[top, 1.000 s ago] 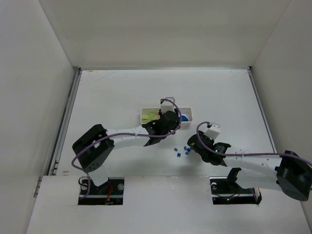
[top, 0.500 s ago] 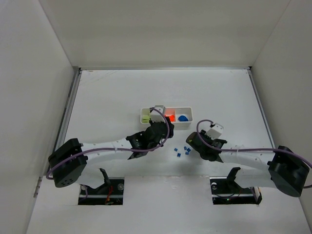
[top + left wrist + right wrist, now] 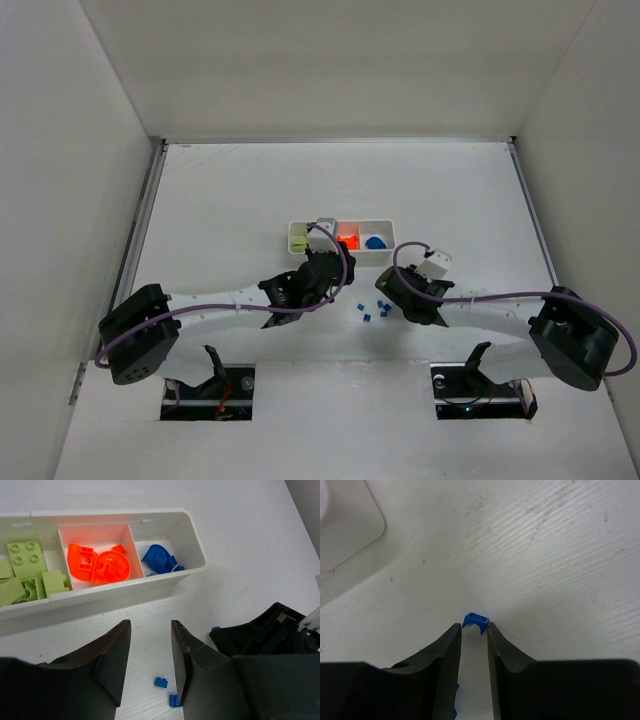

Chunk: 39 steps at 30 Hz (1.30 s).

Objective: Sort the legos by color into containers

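The white tray (image 3: 165,514) holds lime green legos (image 3: 25,560) in its left compartment, orange ones (image 3: 100,566) in the middle and blue ones (image 3: 160,559) in the right. My left gripper (image 3: 150,630) is open above the table just short of the tray, with nothing between its fingers. Two loose blue legos (image 3: 160,682) lie below it. My right gripper (image 3: 474,627) is low over the table with its jaws narrow. A small blue arch brick (image 3: 476,620) sits at their tips, touching the right fingertip; a gap remains on the left side.
From above, the tray (image 3: 392,245) lies mid-table with both grippers just in front of it, the left (image 3: 330,268) and the right (image 3: 392,290) close together. A few blue legos (image 3: 367,317) lie between them. White walls enclose the table.
My left arm has drawn back from over the tray toward the near side. My right gripper's jaws have narrowed around the blue arch brick and the arm has shifted slightly left.
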### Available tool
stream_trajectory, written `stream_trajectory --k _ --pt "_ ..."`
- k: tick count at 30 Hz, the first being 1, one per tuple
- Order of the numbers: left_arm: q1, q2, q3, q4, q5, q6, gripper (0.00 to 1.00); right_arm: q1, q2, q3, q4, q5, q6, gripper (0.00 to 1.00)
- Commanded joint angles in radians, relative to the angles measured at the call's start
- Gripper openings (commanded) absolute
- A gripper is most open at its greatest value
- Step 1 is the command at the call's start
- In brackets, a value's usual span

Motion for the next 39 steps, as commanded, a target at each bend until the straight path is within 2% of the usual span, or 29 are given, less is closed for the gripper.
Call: stream_trajectory --k 1,3,7,10,22,29,31,36,39 --pt "-0.007 -0.01 -0.009 0.05 -0.018 0.014 0.35 -0.008 0.005 0.034 0.039 0.014 -0.01 0.31" --pt "-0.009 -0.003 -0.006 0.05 -0.018 0.015 0.35 -0.008 0.016 0.042 0.04 0.023 -0.023 0.33" --pt "-0.009 0.002 -0.006 0.05 -0.018 0.015 0.35 -0.008 0.029 0.056 0.04 0.04 -0.046 0.47" --pt "-0.009 0.005 -0.005 0.05 -0.018 0.015 0.35 -0.015 0.042 0.065 0.04 0.04 -0.049 0.47" --pt "0.002 -0.018 -0.021 0.057 -0.018 0.015 0.34 -0.022 0.068 0.071 0.04 0.064 -0.017 0.19" --pt "-0.014 -0.007 -0.009 0.051 -0.019 0.021 0.35 0.061 -0.11 0.101 -0.067 0.112 -0.03 0.17" --pt "-0.023 -0.006 -0.006 0.045 -0.022 0.02 0.36 0.075 -0.161 0.146 -0.09 0.112 -0.081 0.17" --pt "-0.064 -0.006 0.003 -0.002 -0.06 0.001 0.37 0.055 -0.164 0.258 0.003 0.083 -0.282 0.18" --pt "-0.115 -0.013 -0.006 -0.047 -0.099 -0.025 0.37 -0.026 -0.107 0.292 0.137 0.014 -0.386 0.18"
